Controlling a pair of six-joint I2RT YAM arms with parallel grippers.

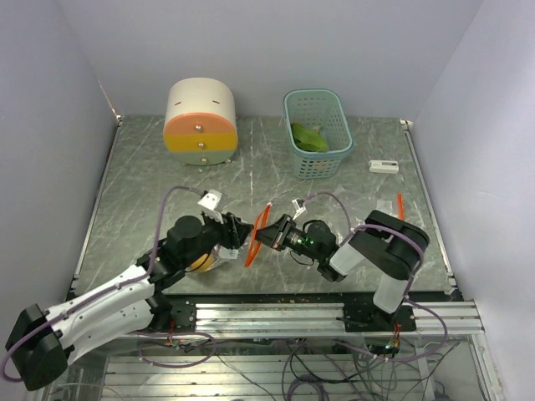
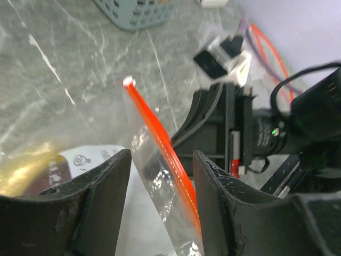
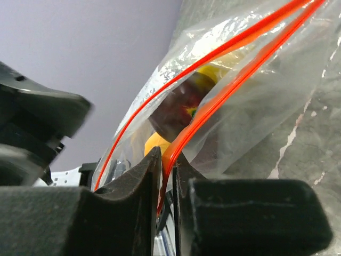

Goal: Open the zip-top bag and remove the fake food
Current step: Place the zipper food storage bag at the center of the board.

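Zip-top bag (image 1: 256, 238) stands on edge near the front of the table (image 1: 167, 175), between the two arms, with its orange zip strip (image 3: 234, 40) parted. The right gripper (image 3: 166, 160) is pinched almost closed on one lip of that strip, likely to anchor it. The left gripper (image 2: 161, 158) hovers just short of the bag's top edge with jaws apart, gripping nothing, apparently placed to take the opposite lip. Fake food (image 3: 178, 109), yellow, orange and dark red, sits inside. Farther back, a basket (image 1: 319, 165) holds a green leafy piece (image 1: 308, 138), near a round drawer box (image 1: 201, 121).

White links, black joints on left arm (image 1: 100, 307) at 7 o'clock and right arm (image 1: 380, 251) at 5 o'clock; lilac cables (image 1: 163, 203). Matte black scuffed fingers (image 2: 229, 213). Green LED (image 2: 274, 131) on right wrist.
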